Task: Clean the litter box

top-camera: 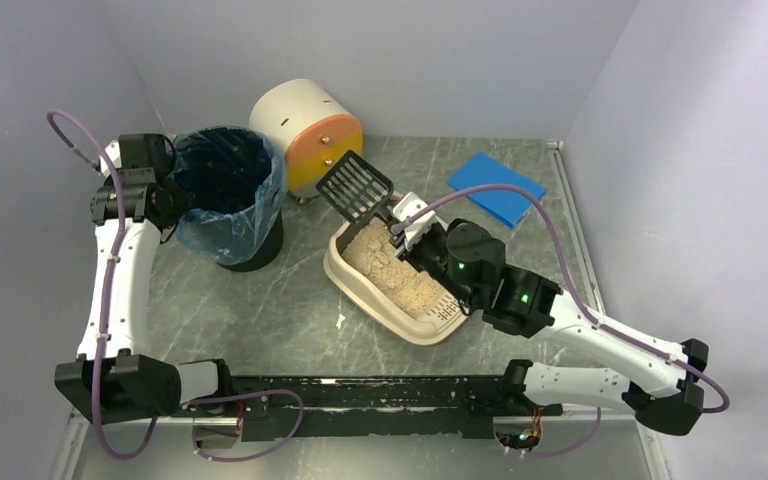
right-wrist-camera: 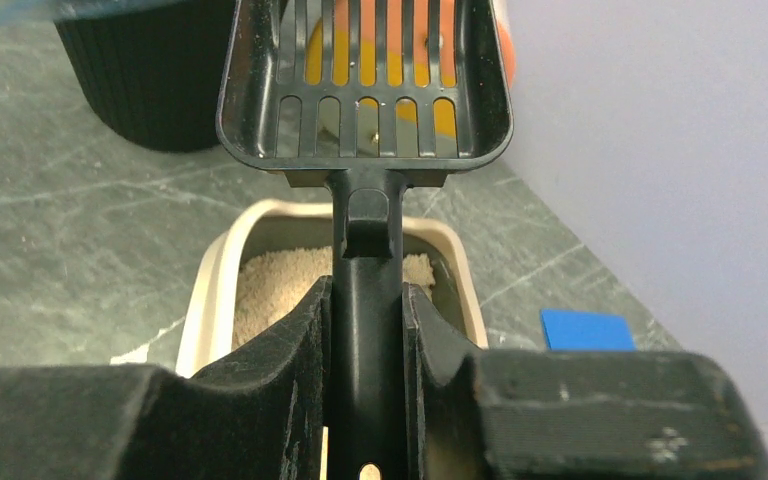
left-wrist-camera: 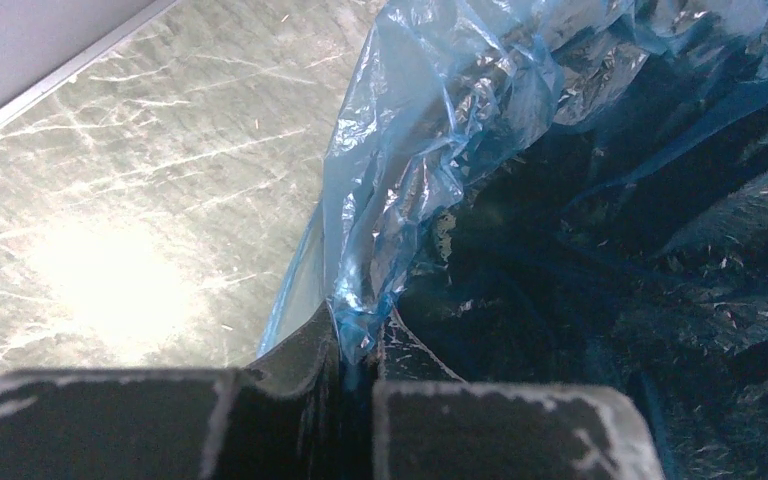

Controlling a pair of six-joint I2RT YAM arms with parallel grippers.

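Right claw (right-wrist-camera: 365,330) clamps the black scoop (right-wrist-camera: 365,90) by its handle, slotted head empty, just up-left of the litter box (top-camera: 336,268) mid-frame on the desk (top-camera: 260,320) in the top view. Left claw (left-wrist-camera: 355,345) pinches the blue liner (left-wrist-camera: 430,130) of the black bin (top-camera: 250,255); a tug could tear it or tip the bin. The right arm (top-camera: 560,320) hides much litter (top-camera: 390,265); clumps are indiscernible.

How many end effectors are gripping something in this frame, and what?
2. The left end effector pinches the blue liner on the black bin; the right end effector clamps the handle of the black scoop above the litter box. Neither is hidden.
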